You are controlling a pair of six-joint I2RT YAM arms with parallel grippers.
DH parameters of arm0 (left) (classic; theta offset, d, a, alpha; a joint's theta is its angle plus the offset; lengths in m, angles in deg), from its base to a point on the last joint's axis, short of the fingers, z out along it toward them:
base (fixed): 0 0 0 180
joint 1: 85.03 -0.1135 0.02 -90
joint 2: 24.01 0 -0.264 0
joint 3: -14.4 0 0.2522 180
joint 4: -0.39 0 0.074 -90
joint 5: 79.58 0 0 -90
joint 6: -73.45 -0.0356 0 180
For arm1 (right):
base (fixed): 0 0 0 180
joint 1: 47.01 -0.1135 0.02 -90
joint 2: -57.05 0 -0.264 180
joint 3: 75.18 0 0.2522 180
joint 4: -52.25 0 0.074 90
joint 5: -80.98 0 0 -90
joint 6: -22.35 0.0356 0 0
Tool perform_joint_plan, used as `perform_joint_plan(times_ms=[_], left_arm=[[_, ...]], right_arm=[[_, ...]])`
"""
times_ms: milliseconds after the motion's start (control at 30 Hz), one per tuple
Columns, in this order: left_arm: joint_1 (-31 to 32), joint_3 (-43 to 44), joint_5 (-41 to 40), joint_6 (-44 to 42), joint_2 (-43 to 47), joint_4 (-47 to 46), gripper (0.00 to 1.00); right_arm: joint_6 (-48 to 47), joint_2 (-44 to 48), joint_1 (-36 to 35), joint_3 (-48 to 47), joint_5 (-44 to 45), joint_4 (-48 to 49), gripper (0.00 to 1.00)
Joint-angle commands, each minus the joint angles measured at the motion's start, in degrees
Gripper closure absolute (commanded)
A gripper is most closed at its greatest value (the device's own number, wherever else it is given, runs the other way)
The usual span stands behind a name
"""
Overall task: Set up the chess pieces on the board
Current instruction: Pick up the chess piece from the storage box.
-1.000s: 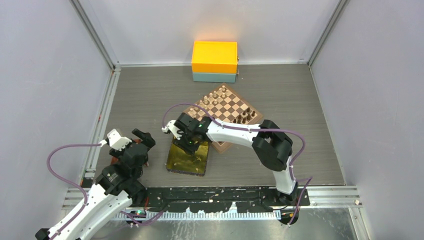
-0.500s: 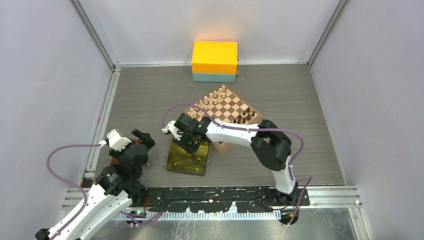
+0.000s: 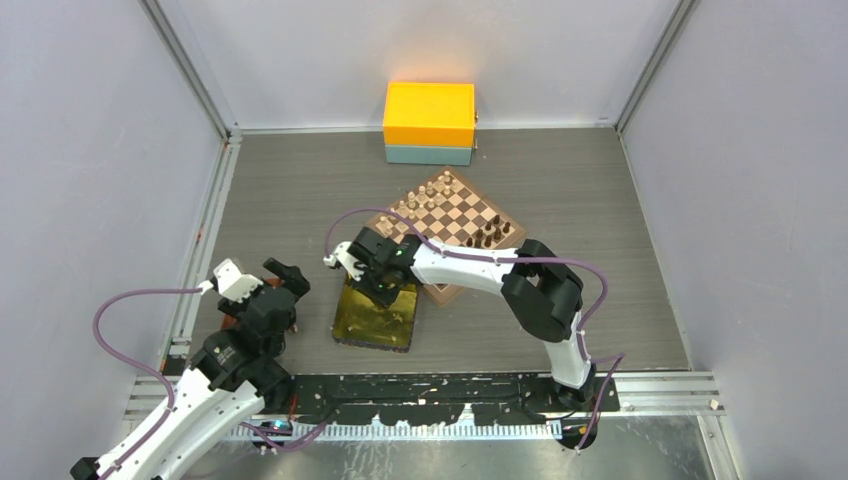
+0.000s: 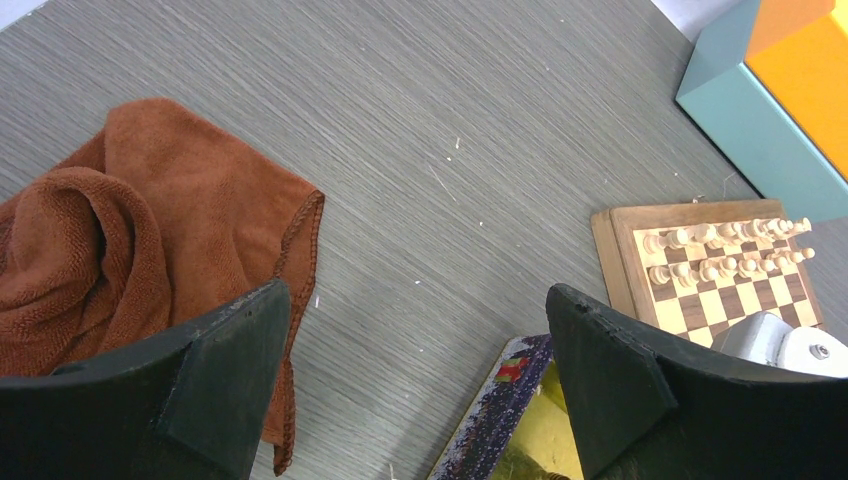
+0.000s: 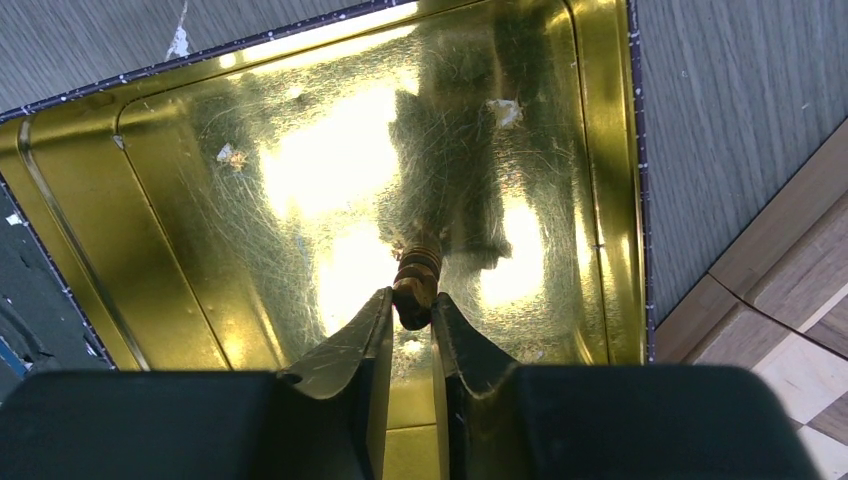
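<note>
The chessboard [image 3: 452, 216] lies at mid-table, turned diagonally, with pale chessmen along its far-left side and dark-brown chess pieces [image 3: 489, 234] along its right side. It also shows in the left wrist view [image 4: 735, 300]. My right gripper [image 5: 410, 308] hangs over the gold tray [image 5: 200, 250] and is shut on one small dark-brown chess piece [image 5: 416, 282], pinched between the fingertips. In the top view the right gripper [image 3: 384, 288] sits at the tray's far end. My left gripper [image 4: 415, 350] is open and empty, low at the left, over the rust-brown cloth.
A rust-brown cloth [image 4: 130, 250] lies crumpled under the left gripper. An orange and teal box [image 3: 429, 122] stands at the back wall. The gold tray [image 3: 372, 320] touches the board's near-left corner. Grey walls close the table on three sides.
</note>
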Motion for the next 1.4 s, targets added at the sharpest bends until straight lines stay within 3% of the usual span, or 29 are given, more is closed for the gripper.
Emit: perform_joint_plan(times_ms=[0, 867, 1367], left_arm=[[0.2, 1.2, -2.3, 1.2, -0.3, -1.0, 0.0], [0.2, 1.2, -1.6, 0.7, -1.2, -1.9, 0.0], [0.2, 1.3, -0.9, -0.2, -3.3, -4.5, 0.0]], right_arm=[[0.7, 0.3, -0.3, -2.0, 2.2, -0.1, 0.97], [4.7, 6.5, -1.9, 0.5, 12.4, 3.2, 0.99], [5.1, 17.7, -1.9, 1.7, 15.6, -1.3, 0.99]])
